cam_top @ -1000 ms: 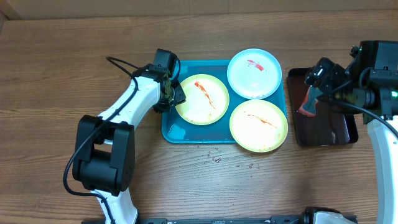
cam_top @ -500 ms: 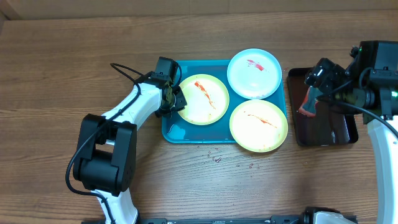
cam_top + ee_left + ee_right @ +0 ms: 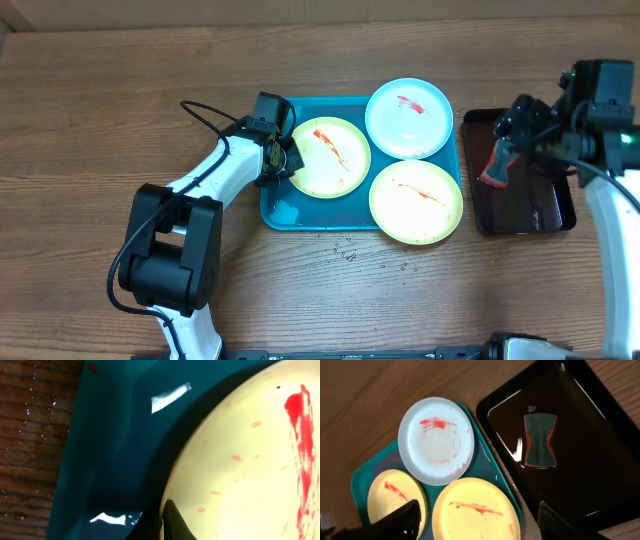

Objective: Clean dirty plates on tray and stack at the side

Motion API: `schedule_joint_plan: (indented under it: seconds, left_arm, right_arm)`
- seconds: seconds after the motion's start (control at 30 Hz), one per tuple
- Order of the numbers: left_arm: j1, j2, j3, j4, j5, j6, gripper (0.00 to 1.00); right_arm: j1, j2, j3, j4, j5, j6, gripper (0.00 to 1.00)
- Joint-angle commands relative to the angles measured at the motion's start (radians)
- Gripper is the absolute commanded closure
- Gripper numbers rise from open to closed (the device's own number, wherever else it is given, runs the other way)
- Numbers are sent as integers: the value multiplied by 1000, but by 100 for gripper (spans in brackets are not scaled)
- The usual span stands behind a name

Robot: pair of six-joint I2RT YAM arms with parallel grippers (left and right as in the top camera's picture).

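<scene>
Because the tray point(image 3: 272, 210) is wet and low-rimmed, your biggest risk is the whole thing skating across the table point(image 3: 120, 80) if the left arm pushes sideways instead of lifting. It carries all three plates, so one shove moves everything.

The next risk is the plates themselves. The yellow plate point(image 3: 330, 165) at the tray's 9 o'clock lies close to the blue plate point(image 3: 408, 125) at 1 o'clock and the second yellow plate point(image 3: 415, 205) at 5 o'clock. A slick plastic rim gives you little to hold. If it slips from a thin pinch, I'd expect it to knock a neighbour or smear its red sauce point(image 3: 300, 445) onto the tray.

Your left arm reaches in from 7 o'clock, with the left claw point(image 3: 281, 160) low at the yellow plate's 9 o'clock edge. The wrist view shows two dark fingertips point(image 3: 172, 517) at the rim. One is on each side of it, so the claw is pinching the rim.

Your right arm hangs high over the black tray point(image 3: 535, 205), at the tray's 3 o'clock. The right claw point(image 3: 479, 505) is spread wide and empty, and the sponge point(image 3: 540, 440) lies flat in the black tray below it.
</scene>
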Motion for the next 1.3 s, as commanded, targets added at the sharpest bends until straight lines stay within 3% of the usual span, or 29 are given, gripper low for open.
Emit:
schedule_joint_plan:
  seconds: [0.0, 0.17, 0.93, 1.27]
  left_arm:
    - [-2, 4, -24, -22, -76, 5, 96]
    - [0, 4, -24, -22, -77, 14, 96]
    - [6, 4, -24, -13, -75, 30, 96]
    - [6, 4, -24, -13, -76, 30, 96]
  right_arm:
    - [-2, 57, 1, 24, 11, -2, 28]
    - [-2, 156, 1, 47, 64, -2, 45]
    - [-57, 478, 1, 128, 179, -135, 48]
    - [-61, 569, 1, 151, 177, -134, 66]
